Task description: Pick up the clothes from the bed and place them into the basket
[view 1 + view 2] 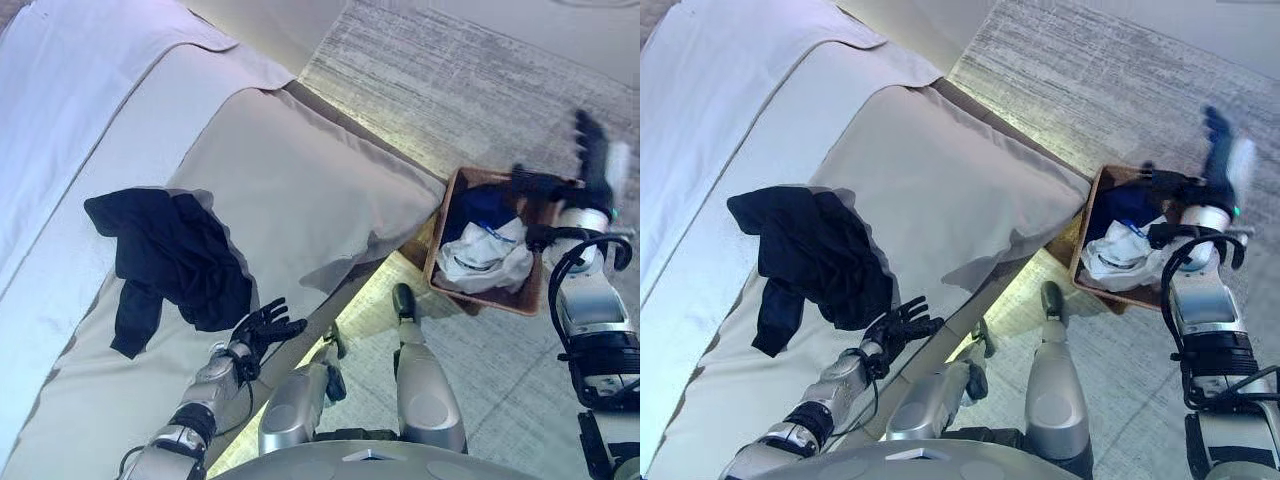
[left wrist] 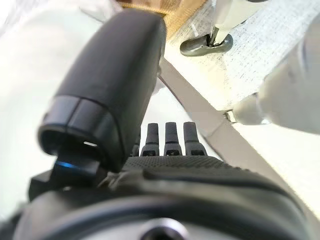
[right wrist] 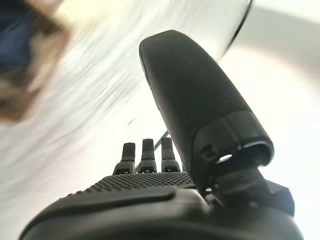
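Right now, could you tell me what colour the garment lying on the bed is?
The crumpled garment is black, clearest in the left eye view.

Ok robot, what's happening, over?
Left robot hand open beside dark clothes on bed. Right robot hand open, empty, by basket. Nothing blocking.

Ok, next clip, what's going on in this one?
The robot is clearing clothes off a bed into a wicker basket on the carpet beside it. The basket already holds a white garment and something blue. A dark garment lies on the bed, untouched. The left hand is open and empty next to it, near the bed's edge. The right hand is open and empty, raised beyond the basket.
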